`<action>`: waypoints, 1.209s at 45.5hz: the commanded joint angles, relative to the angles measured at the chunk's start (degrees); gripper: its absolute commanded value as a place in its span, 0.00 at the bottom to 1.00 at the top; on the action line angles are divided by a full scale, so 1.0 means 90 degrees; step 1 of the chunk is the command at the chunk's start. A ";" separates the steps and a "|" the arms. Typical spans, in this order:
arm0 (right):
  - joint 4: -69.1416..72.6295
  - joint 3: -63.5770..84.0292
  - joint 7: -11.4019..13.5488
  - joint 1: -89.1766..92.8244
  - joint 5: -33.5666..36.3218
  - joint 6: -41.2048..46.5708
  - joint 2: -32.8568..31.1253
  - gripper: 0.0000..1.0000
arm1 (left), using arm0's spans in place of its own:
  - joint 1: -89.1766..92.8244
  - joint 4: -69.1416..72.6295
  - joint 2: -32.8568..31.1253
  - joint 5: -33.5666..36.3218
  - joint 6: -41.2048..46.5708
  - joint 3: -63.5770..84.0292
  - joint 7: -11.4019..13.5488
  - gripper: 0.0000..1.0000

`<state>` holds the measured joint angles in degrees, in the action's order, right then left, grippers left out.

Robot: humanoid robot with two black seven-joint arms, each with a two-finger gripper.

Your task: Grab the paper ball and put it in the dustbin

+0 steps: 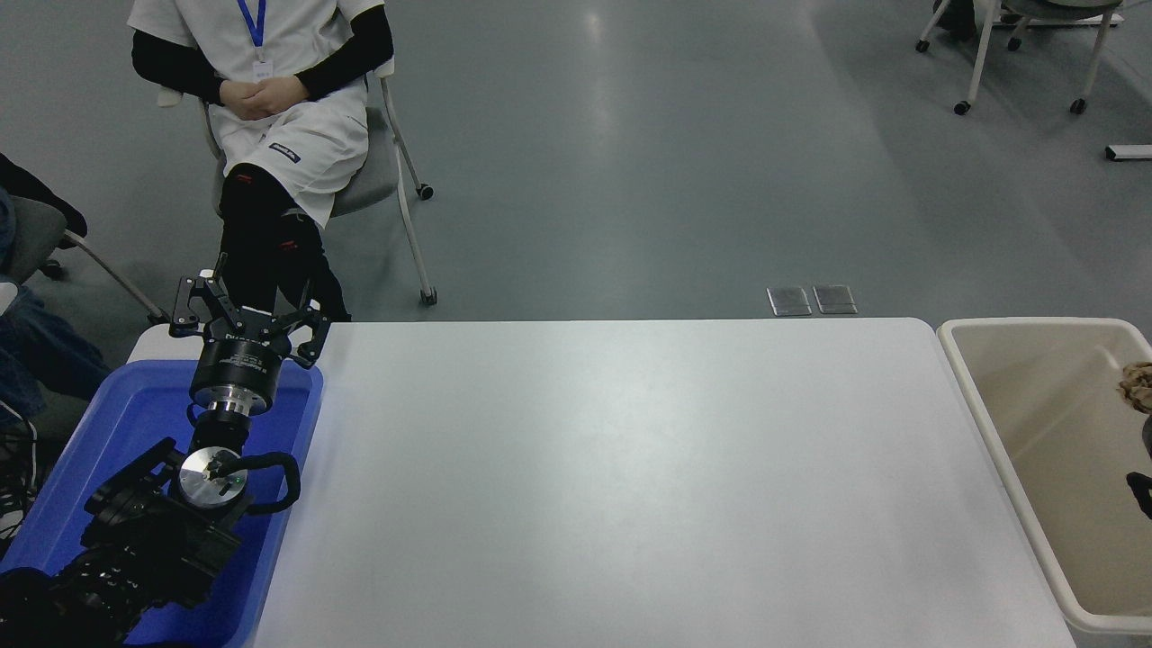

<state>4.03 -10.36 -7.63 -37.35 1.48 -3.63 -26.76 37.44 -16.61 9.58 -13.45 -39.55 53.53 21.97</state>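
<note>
The tan, crumpled paper ball (1137, 382) shows at the picture's right edge, inside the outline of the beige dustbin (1035, 322) near its far right side. Whether it hangs above the bin or rests against its wall I cannot tell. Only slivers of my right arm (1142, 490) show at that edge just below the ball, and the gripper's state is hidden. My left gripper (245, 310) is parked open at the lower left, over the far end of the blue tray, holding nothing.
A blue tray (297, 423) lies under my left arm at the table's left end. The white table (630, 468) spans the middle. A person (261, 90) sits on a chair beyond the far left corner, hands folded.
</note>
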 commanded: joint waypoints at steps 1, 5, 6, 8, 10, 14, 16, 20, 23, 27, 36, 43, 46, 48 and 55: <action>-0.0047 0.0029 -0.0021 0.0224 0.0002 0.0003 0.0044 0.00 | 0.0000 0.0000 0.0001 0.0001 0.0000 0.0000 0.0000 0.99; -0.0047 0.0019 -0.0021 0.0283 0.0002 0.0003 0.0044 0.00 | 0.0000 0.0000 0.0001 0.0001 0.0000 0.0000 0.0000 0.99; -0.0047 0.0019 -0.0021 0.0283 0.0002 0.0003 0.0034 0.00 | 0.0000 0.0000 0.0001 0.0001 0.0000 0.0000 0.0000 0.99; -0.0047 0.0019 -0.0021 0.0302 0.0002 0.0003 0.0044 0.00 | 0.0000 0.0000 0.0001 0.0001 0.0000 0.0000 0.0000 0.99; -0.0047 0.0019 -0.0021 0.0341 0.0002 -0.0007 0.0044 0.00 | 0.0000 0.0000 0.0001 0.0001 0.0000 0.0000 0.0000 0.99; -0.0047 0.0029 -0.0031 0.0380 0.0002 -0.0026 0.0044 0.00 | 0.0000 0.0000 0.0001 0.0001 0.0000 0.0000 0.0010 0.99; -0.0057 0.0029 -0.0031 0.0410 0.0002 -0.0026 0.0024 0.00 | 0.0000 0.0000 0.0001 0.0001 0.0000 0.0000 0.0000 0.99; -0.0067 0.0019 -0.0031 0.0527 -0.0008 -0.0085 -0.0025 0.46 | 0.0000 0.0000 0.0001 0.0001 0.0000 0.0000 0.0009 0.99; -0.0067 0.0009 -0.0031 0.0537 0.0002 -0.0279 -0.0025 0.80 | 0.0000 0.0000 0.0001 0.0001 0.0000 0.0000 0.0000 0.99; -0.0047 0.0019 -0.0031 0.0537 0.0002 -0.0631 -0.0015 0.87 | 0.0000 0.0000 0.0001 0.0001 0.0000 0.0000 0.0000 0.99; -0.0037 0.0019 -0.0031 0.0517 0.0002 -0.0730 -0.0005 0.98 | 0.0000 0.0000 0.0001 0.0001 0.0000 0.0000 0.0000 0.99; -0.0008 0.0029 -0.0031 0.0517 -0.0008 -0.0730 -0.0005 0.99 | 0.0000 0.0000 0.0001 0.0001 0.0000 0.0000 0.0000 0.99; 0.0070 0.0019 -0.0031 0.0507 -0.0027 -0.0710 -0.0005 1.00 | 0.0000 0.0000 0.0001 0.0001 0.0000 0.0000 0.0000 0.99; 0.0090 0.0019 -0.0031 0.0488 -0.0105 -0.0700 -0.0005 1.00 | 0.0000 0.0000 0.0001 0.0001 0.0000 0.0000 0.0000 0.99; 0.1082 -0.0030 -0.0031 0.0371 -0.0184 -0.0700 -0.0335 1.00 | 0.0000 0.0000 0.0001 0.0001 0.0000 0.0000 0.0009 0.99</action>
<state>5.88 -10.20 -7.92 -33.14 0.72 -9.77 -26.96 37.44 -16.61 9.58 -13.44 -39.55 53.51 21.98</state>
